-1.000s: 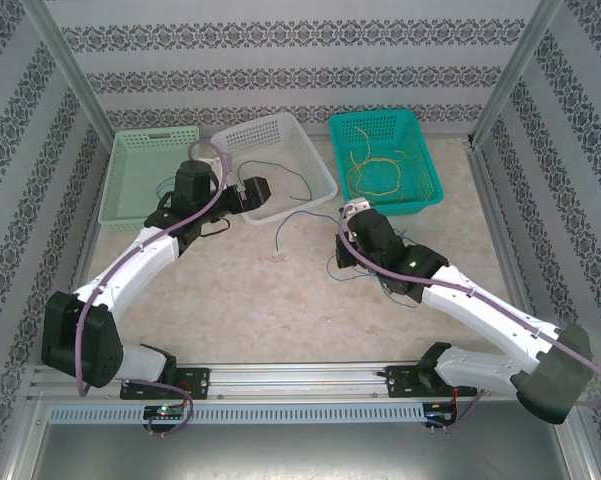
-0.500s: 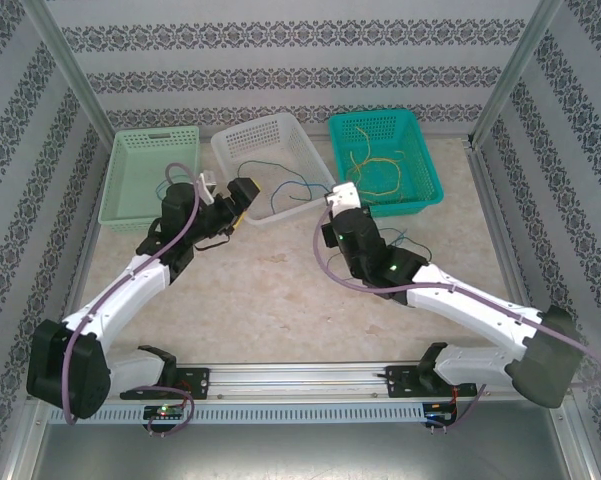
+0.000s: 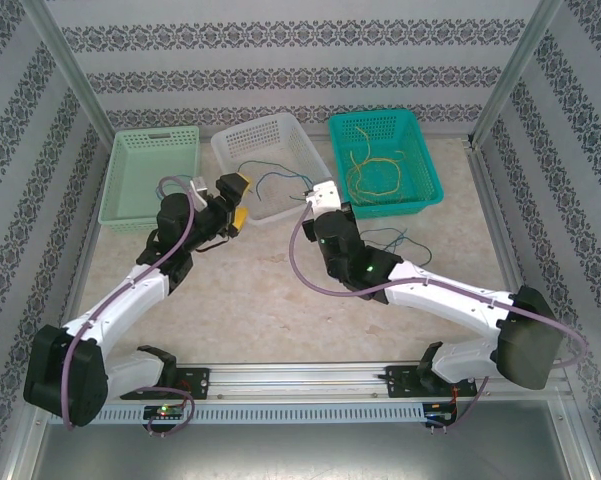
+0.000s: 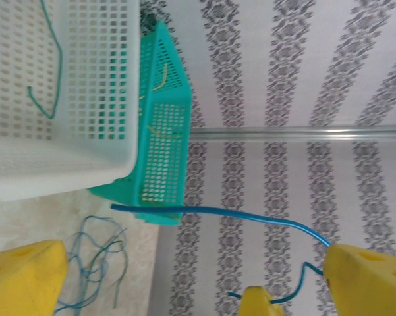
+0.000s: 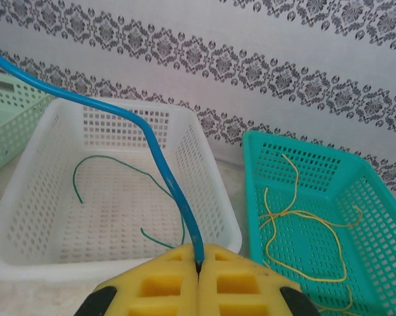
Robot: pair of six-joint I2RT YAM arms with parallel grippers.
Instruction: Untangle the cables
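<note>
Your blue cable [image 5: 159, 158] is pinched in the right gripper [image 5: 199, 261], whose yellow fingers [image 5: 250, 284] are pressed together on its end. From there it rises, bends over the white basket [image 5: 26, 217] and runs out of the right wrist view at the upper left. In the left wrist view you see the blue cable stretched in the air across the gap of the left gripper [image 4: 194, 257]. That gripper's fingers stand wide apart, one at each lower corner of the view. The cable reaches the edge of one of them, with a small curl just beside it. You cannot tell whether it touches that finger, and nothing is clamped there.

A green cable [image 5: 112, 161] lies curved on the floor of the white basket. The yellow cables [image 5: 303, 217] lie looped in the teal basket [image 5: 356, 178], which stands just to the right of the white one. A loose bunch [image 3: 385, 240] of thin blue and green strands lies on the table [image 3: 260, 300] in front of the teal basket, next to the right arm [image 3: 430, 290].

From above, you see both grippers near the front rim of the white basket, the left one pointing right and the right one pointing to the back. The left one is at its left front corner and the right one at its right front corner. A pale green basket [image 3: 145, 175] stands to the left of the white one, beyond the left gripper.
</note>
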